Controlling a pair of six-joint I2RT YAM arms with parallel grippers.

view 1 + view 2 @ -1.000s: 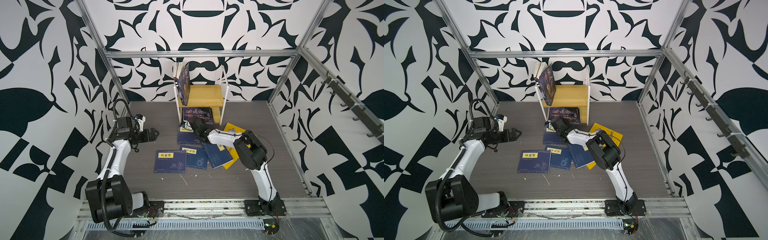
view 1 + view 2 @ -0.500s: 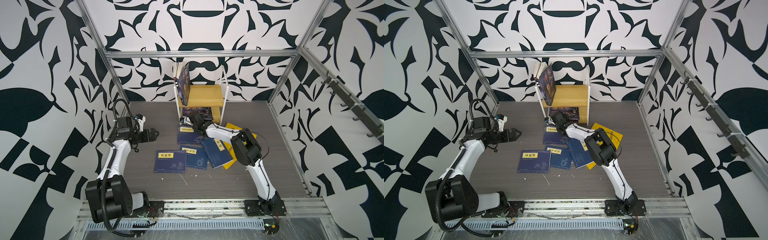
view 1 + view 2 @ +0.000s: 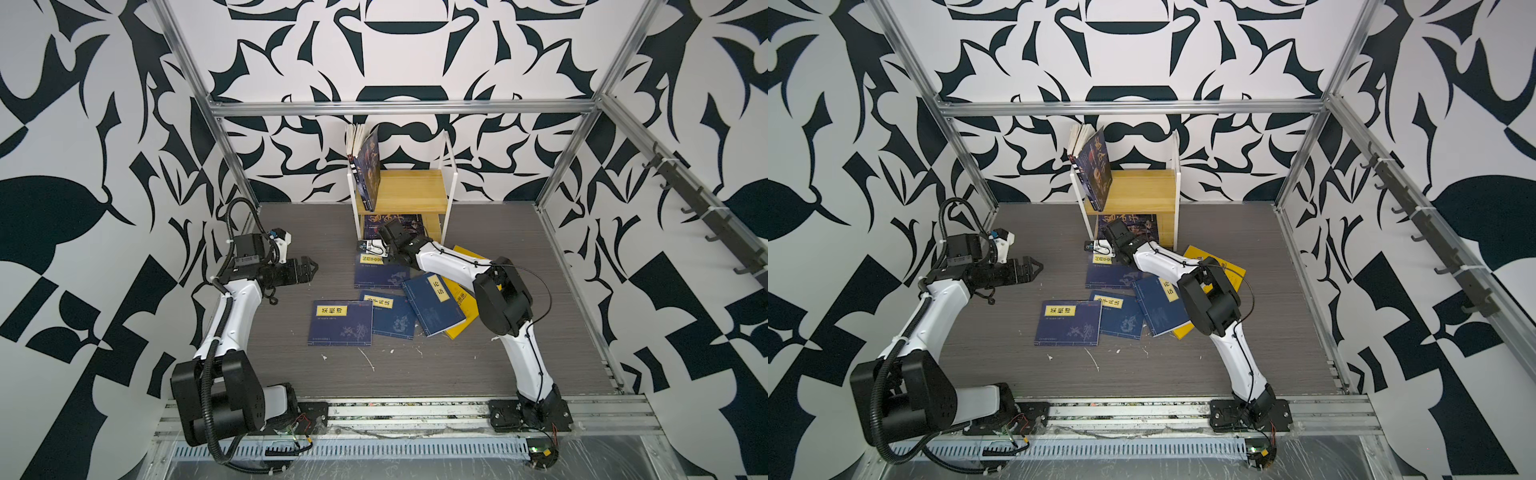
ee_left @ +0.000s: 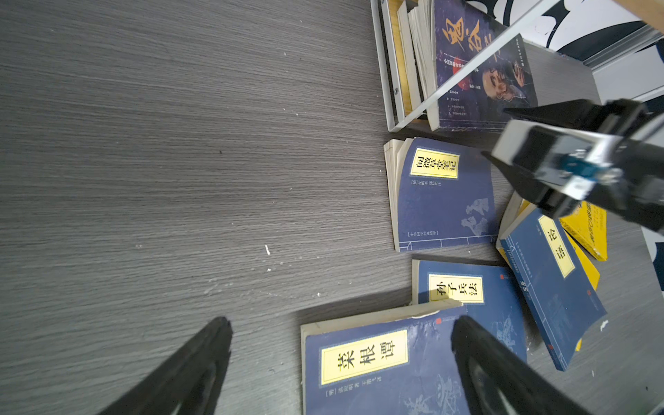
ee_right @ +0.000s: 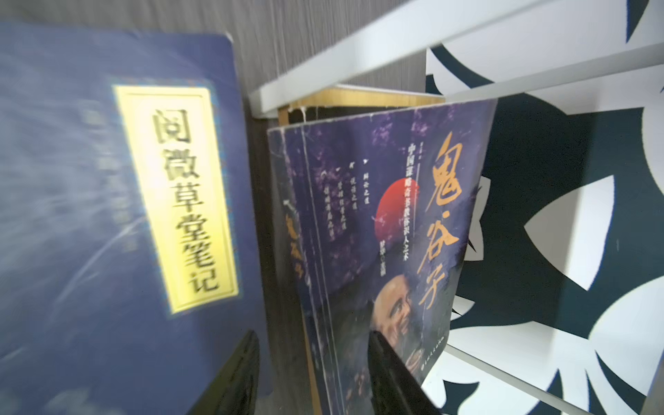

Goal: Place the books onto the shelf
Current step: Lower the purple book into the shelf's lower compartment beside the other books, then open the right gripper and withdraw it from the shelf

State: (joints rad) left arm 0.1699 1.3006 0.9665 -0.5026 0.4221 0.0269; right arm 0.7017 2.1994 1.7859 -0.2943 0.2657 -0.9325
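The shelf (image 3: 411, 189) stands at the back middle of the table. Several books lean upright at the left end of its upper board. The portrait book (image 3: 397, 219) lies on the lower board, its near edge sticking out. My right gripper (image 3: 388, 229) is at that edge, open. In the right wrist view its fingers (image 5: 391, 377) straddle the portrait book's (image 5: 388, 230) corner without pinching it. Several navy books (image 3: 340, 322) and yellow ones (image 3: 461, 299) lie on the table. My left gripper (image 3: 309, 268) hovers open, left of the pile, holding nothing.
A navy book (image 5: 107, 215) lies right beside the shelf's front foot, under my right wrist. The white shelf frame (image 4: 390, 90) borders the lower board. Metal cage posts (image 3: 232, 158) and patterned walls close in the table. White scraps (image 3: 368, 359) dot the near table.
My right gripper pushed a little further toward the shelf's lower board and then opened its jaws off the portrait book. The left arm has stayed still.
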